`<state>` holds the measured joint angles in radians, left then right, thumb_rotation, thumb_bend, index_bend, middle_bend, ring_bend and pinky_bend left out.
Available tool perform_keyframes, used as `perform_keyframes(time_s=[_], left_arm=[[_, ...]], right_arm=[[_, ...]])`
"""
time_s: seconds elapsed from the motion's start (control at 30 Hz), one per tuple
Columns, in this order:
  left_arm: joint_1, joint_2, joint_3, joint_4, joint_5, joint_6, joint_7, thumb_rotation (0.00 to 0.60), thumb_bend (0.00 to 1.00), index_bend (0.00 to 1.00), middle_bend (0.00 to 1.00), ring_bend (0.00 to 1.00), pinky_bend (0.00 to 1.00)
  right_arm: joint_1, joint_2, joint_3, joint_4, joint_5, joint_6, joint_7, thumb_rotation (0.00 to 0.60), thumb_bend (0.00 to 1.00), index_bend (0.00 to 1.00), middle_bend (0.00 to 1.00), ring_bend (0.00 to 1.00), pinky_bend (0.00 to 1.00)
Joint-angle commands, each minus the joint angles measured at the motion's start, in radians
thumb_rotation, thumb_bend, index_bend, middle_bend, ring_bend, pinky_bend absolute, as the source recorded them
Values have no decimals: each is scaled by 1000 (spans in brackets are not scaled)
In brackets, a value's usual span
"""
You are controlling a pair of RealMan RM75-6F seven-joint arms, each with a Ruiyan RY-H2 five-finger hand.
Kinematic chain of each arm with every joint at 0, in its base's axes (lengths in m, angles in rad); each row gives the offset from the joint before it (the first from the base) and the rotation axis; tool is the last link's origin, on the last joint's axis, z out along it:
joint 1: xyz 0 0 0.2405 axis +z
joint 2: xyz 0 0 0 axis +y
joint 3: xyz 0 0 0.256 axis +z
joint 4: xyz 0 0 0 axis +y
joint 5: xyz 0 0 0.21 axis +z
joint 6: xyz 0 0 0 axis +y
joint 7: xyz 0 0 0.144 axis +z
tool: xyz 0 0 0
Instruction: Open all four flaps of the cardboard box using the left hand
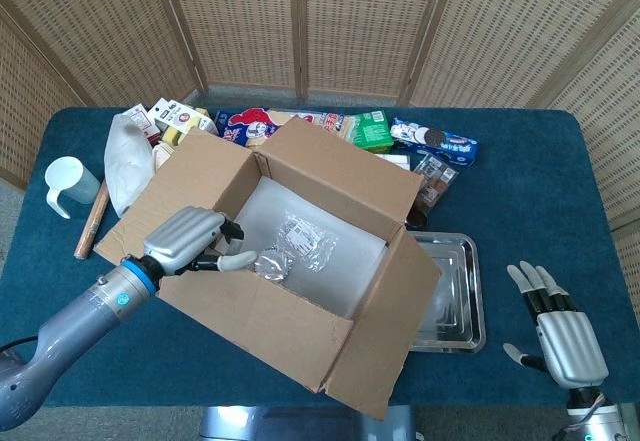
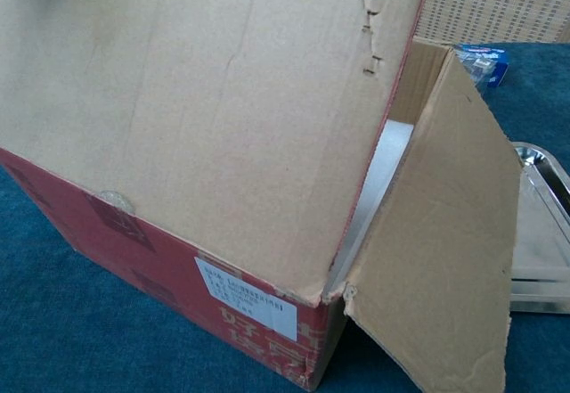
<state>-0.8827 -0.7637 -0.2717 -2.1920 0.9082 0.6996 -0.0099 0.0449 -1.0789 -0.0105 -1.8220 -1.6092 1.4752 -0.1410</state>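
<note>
While the near flap tilts up toward the robot, the scene reads as follows.

Cardboard box (image 1: 300, 251): sits mid-table on the blue cloth, its top uncovered in the head view; red printed side and a white label face the chest camera.
Near flap (image 2: 205, 108): raised and leaning outward, filling most of the chest view.
Left flap (image 1: 175, 196): folded out flat toward the table's left side.
Far flap (image 1: 345, 176): standing behind the opening.
Right flap (image 1: 395, 326): hanging outward over the edge of the metal tray.
Left hand (image 1: 190, 243): at the upper edge of the near flap, fingers curled over it, thumb reaching into the box; whether it truly clamps the cardboard I cannot tell.
Right hand (image 1: 560, 331): resting apart from everything at the table's near right corner, fingers spread, holding nothing.
Plastic bag (image 1: 300, 241): clear, lying inside the box on white padding.
Metal tray (image 1: 460, 301): just right of the box.
White mug (image 1: 65, 183): at the left edge.
Snack packets (image 1: 380, 133): lined up behind the box.
</note>
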Motion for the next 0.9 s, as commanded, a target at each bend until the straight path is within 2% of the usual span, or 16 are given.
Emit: perform_keyframes(time_s=[0.03, 0.4, 0.6, 0.9], left_arm=[[24, 25, -22, -8, 47, -8, -51, 0, 0, 719, 607, 456, 539], [56, 122, -53, -32, 132, -98, -186, 0, 0, 712, 625, 461, 548], [67, 154, -67, -42, 172, -125, -236, 0, 0, 681, 709, 479, 532], [68, 207, -96, -66, 211, -224, -353, 0, 0, 659, 686, 481, 556]], right_arm=[[0, -1, 0, 1, 0, 0, -1, 600, 0, 0, 0, 0, 210], [3, -7, 0, 3, 2, -7, -10, 600, 0, 0, 0, 0, 210], [4, -11, -2, 3, 1, -9, -18, 600, 0, 0, 0, 0, 211], [5, -12, -2, 1, 2, -9, -20, 600, 0, 0, 0, 0, 211]])
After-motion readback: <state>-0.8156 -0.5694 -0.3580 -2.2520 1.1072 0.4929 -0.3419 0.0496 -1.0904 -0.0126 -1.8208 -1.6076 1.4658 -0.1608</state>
